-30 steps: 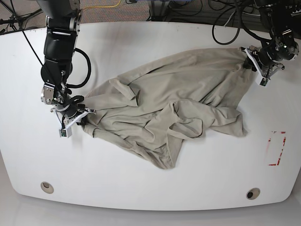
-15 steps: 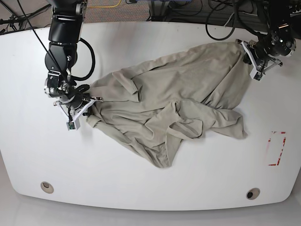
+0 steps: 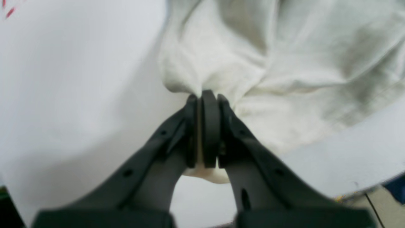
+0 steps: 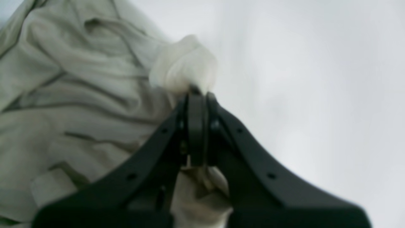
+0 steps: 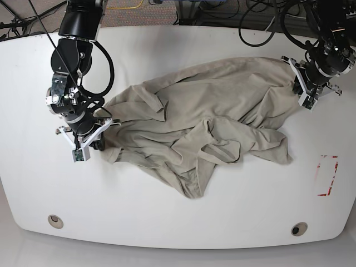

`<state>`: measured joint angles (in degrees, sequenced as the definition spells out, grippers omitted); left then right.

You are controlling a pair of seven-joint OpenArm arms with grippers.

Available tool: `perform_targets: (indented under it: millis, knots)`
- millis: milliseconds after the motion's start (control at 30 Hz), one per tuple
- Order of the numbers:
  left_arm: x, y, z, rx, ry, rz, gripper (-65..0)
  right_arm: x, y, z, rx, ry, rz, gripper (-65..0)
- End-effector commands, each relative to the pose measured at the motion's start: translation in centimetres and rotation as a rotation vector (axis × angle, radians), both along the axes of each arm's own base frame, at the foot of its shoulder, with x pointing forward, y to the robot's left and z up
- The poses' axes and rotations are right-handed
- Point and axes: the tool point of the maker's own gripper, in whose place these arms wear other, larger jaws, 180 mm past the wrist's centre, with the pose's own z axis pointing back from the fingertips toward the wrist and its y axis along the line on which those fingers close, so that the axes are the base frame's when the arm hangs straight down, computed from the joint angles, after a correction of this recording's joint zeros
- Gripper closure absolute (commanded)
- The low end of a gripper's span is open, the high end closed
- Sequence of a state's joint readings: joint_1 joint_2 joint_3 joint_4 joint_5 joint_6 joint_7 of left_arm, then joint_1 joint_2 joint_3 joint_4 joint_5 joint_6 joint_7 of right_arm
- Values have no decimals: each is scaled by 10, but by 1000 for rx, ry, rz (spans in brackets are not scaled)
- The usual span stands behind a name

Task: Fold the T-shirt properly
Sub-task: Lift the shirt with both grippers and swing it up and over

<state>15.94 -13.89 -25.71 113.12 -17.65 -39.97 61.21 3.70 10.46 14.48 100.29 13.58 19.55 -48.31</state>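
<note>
The khaki-beige T-shirt (image 5: 211, 122) lies crumpled across the middle of the white table (image 5: 167, 222). At its far right corner my left gripper (image 5: 296, 80) is shut on a pinch of cloth. The left wrist view shows the dark jaws pressed together at the left gripper (image 3: 204, 98), with T-shirt (image 3: 284, 63) fabric bunched between and beyond them. My right gripper (image 5: 104, 123) is shut on the shirt's left edge. In the right wrist view a fold of the T-shirt (image 4: 79, 110) bulges past the tips of the right gripper (image 4: 196, 93).
A red rectangle mark (image 5: 327, 175) sits on the table at the right. Two round holes (image 5: 55, 221) (image 5: 298, 228) lie near the front edge. Cables hang behind the table's back edge.
The left gripper carried the shirt's right corner toward the back, then a little forward again. The right arm shifted up and back with the left edge, which now lies nearer the arm.
</note>
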Motion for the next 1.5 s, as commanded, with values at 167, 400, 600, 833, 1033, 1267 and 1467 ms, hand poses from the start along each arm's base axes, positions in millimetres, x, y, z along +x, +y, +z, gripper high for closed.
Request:
perform_targets:
  millis: [167, 400, 600, 833, 1033, 1267, 1467]
  knots:
    - [34, 5, 40, 12, -149, -3, 0, 23, -21, 58, -31, -168, -30, 0]
    - [66, 7, 72, 17, -259, 0, 0, 37, -31, 85, -57, -233, -32, 0]
    - [98, 8, 112, 25, -373, 7, 0, 50, -35, 111, -72, -294, -38, 0]
    - [132, 21, 175, 74, -473, 63, 0, 65, -42, 151, -95, -380, -43, 0]
    - [150, 27, 226, 89, -572, 95, 0, 77, -43, 182, -94, -447, -45, 0]
    - [166, 19, 291, 89, -728, 75, 0, 103, -41, 223, -104, -519, 10, 0]
    - [173, 8, 340, 98, -840, 44, 0, 118, -43, 263, -112, -587, 23, 0]
